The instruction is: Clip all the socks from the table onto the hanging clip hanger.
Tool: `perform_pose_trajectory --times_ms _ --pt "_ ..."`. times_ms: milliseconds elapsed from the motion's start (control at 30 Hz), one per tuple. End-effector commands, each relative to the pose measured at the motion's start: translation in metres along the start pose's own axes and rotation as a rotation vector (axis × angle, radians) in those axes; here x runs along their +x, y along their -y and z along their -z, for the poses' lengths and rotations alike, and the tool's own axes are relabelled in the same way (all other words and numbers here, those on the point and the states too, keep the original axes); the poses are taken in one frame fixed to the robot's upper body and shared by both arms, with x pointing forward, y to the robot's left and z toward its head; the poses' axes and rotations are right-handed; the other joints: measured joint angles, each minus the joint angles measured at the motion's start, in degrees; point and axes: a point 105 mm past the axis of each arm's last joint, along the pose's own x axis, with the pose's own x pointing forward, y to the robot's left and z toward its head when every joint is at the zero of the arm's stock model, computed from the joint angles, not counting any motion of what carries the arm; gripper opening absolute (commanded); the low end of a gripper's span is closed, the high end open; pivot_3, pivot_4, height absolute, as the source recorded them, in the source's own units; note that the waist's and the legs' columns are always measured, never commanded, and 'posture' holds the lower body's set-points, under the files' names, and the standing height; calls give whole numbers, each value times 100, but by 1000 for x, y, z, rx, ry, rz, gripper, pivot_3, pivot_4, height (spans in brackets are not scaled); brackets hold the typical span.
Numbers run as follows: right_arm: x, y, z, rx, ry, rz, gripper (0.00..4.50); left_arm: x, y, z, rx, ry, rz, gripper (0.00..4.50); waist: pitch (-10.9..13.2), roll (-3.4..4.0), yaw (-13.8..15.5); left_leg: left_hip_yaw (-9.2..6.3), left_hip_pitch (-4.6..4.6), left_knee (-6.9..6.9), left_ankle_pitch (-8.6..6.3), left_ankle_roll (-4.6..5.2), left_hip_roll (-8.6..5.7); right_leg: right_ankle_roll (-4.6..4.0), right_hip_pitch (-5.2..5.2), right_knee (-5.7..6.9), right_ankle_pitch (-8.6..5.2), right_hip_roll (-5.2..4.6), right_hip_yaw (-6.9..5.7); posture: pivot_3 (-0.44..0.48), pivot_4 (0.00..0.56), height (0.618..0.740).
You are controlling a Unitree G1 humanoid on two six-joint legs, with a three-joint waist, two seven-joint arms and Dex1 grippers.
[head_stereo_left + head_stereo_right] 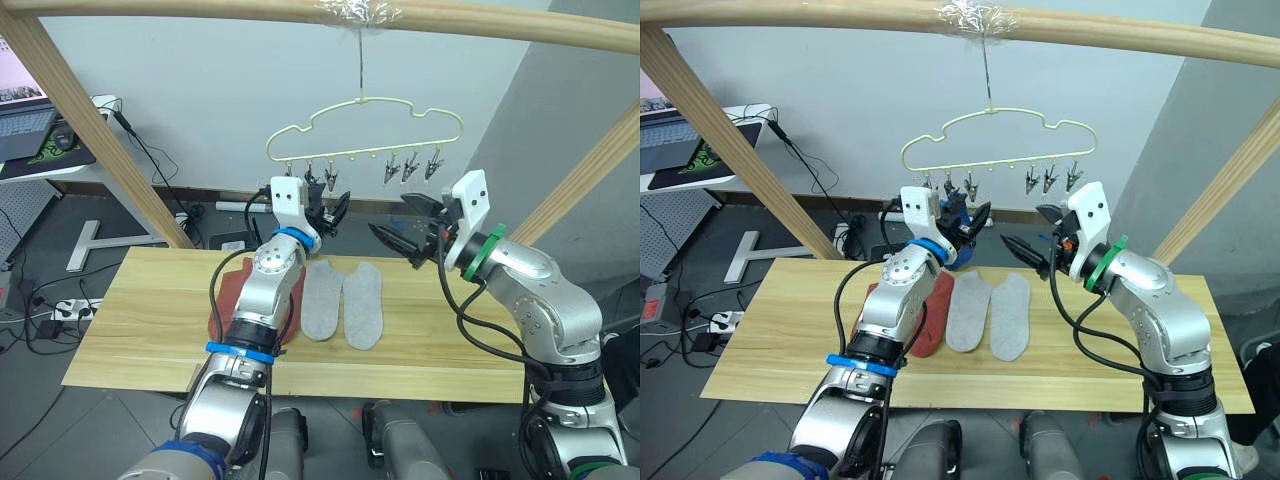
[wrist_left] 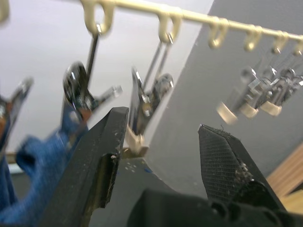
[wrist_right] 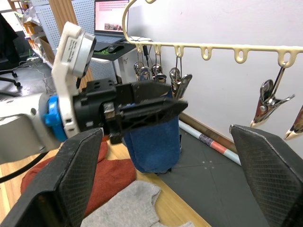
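Nearest: grey socks (image 1: 343, 303) flat mid-table (image 1: 140, 330), red socks (image 1: 228, 296) left under left arm. Blue sock (image 3: 154, 135) hangs from left clips of hanger (image 1: 365, 130). Left gripper (image 2: 163, 142) part open, empty, at clip (image 2: 142, 101). Right gripper (image 3: 168, 165) wide open, empty. Socks light, limp; pinch cuff edge.

We see a pale wall (image 1: 200, 90), a grey wall panel (image 1: 590, 90) on the right, thick wooden frame poles (image 1: 110, 150) overhead and slanting, a dark grey floor (image 1: 40, 300) with cables and a power strip (image 1: 72, 308), a white desk (image 1: 60, 160) with a laptop (image 1: 22, 110) at far left
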Motion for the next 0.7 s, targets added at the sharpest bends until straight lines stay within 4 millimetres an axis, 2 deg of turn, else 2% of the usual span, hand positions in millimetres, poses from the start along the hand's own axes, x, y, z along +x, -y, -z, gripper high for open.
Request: perform_pose_trajectory --times_ms 33,700 --pt "-5 -1 -19 -49 58 3 4500 7 1 -18 33 67 5 2690 0 0 -1 0 0 0 0 0 0 0 0 0 0 0 0 -103 231 740" --pt "-5 -4 -26 -54 68 -19 4500 16 10 -24 105 100 49 2690 0 0 -71 0 -8 -6 -1 1 0 3 0 -21 2 0 -2 -112 222 740"
